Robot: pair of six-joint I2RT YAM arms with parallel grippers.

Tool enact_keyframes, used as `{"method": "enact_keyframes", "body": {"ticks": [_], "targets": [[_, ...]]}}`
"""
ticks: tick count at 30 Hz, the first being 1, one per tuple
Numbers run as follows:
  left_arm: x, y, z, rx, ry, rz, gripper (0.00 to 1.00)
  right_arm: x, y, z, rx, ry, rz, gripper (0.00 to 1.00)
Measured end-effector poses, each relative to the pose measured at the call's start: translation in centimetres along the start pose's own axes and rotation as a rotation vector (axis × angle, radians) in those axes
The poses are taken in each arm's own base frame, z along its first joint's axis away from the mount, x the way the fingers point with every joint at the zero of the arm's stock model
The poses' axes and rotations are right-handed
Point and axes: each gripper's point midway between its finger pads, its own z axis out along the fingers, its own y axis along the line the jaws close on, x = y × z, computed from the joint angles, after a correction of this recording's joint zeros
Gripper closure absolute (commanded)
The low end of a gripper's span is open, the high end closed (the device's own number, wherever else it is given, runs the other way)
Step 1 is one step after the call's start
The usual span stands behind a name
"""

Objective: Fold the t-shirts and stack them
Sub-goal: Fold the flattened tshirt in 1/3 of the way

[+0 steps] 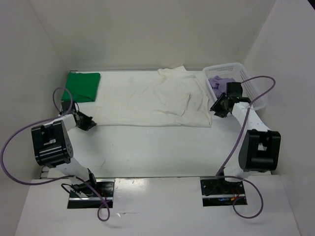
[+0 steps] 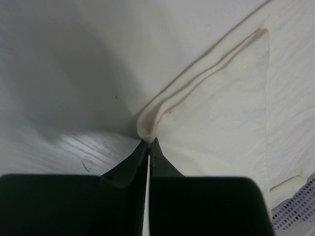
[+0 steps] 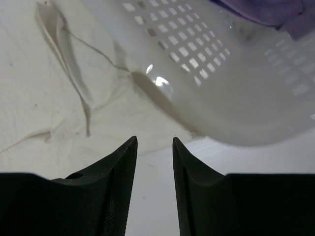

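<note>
white t-shirt (image 1: 152, 98) limp, light, thin, so take it at the corners; left gripper (image 2: 148, 142) fingers clamped on its 8 o'clock corner, right gripper (image 3: 153, 140) fingers apart, empty, by 4 o'clock corner

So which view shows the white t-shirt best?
Top external: almost the whole white t-shirt lies spread on the table, outline clear. Left wrist shows only a folded edge at the left gripper; right wrist only a wrinkled patch beside the basket.

A folded green t-shirt (image 1: 83, 86) lies at the table's (image 1: 157, 147) far left corner, and a white t-shirt (image 1: 157, 98) spreads along the far edge. At the far right corner, a lavender t-shirt (image 1: 220, 82) sits in the mesh basket (image 1: 252, 87).
</note>
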Motion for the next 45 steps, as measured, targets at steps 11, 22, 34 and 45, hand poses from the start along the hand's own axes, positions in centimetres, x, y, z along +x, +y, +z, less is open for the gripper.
{"method": "enact_keyframes", "body": {"ticks": [11, 22, 34, 45], "targets": [[1.4, 1.5, -2.9, -0.011, -0.024, 0.063, 1.0, 8.1, -0.5, 0.3, 0.038, 0.112, -0.039, 0.57], [1.9, 2.0, -2.7, -0.016, -0.009, 0.06, 1.0, 8.1, -2.0, 4.8, 0.144, 0.094, 0.037, 0.72], [2.3, 2.4, -2.4, -0.029, 0.013, 0.054, 1.0, 8.4, -3.7, 2.2, 0.182, 0.029, 0.115, 0.99], [4.0, 4.1, -6.1, -0.069, -0.017, 0.053, 0.57, 10.6, -4.5, -2.4, 0.113, 0.063, 0.221, 0.61]]}}
